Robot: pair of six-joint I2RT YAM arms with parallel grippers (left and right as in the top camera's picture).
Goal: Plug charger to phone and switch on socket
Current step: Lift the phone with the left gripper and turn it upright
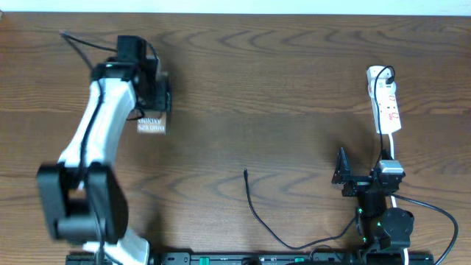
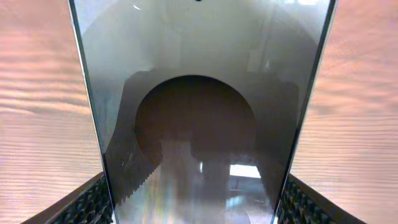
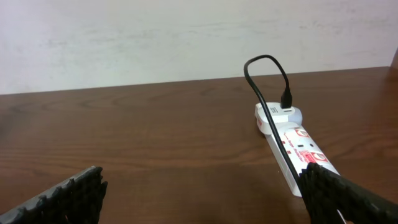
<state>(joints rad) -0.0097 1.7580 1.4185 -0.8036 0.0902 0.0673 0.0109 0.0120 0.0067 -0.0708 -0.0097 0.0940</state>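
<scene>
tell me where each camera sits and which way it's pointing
overhead: fixed above the table, looking straight down; left arm and right arm both show.
left wrist: on the left arm, looking along the phone held in the left tool; its two fingers show.
right wrist: low over the table, facing the socket and the wall; the open right tool frames the bottom corners.
shared: overhead and right wrist both show the socket; overhead and left wrist the phone.

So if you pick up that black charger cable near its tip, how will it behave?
Probably floppy: the charger lies in a loose curve on the table, so it would likely sag and trail behind a grip. It looks thin and light, so its small tip may swing off aim.
</scene>
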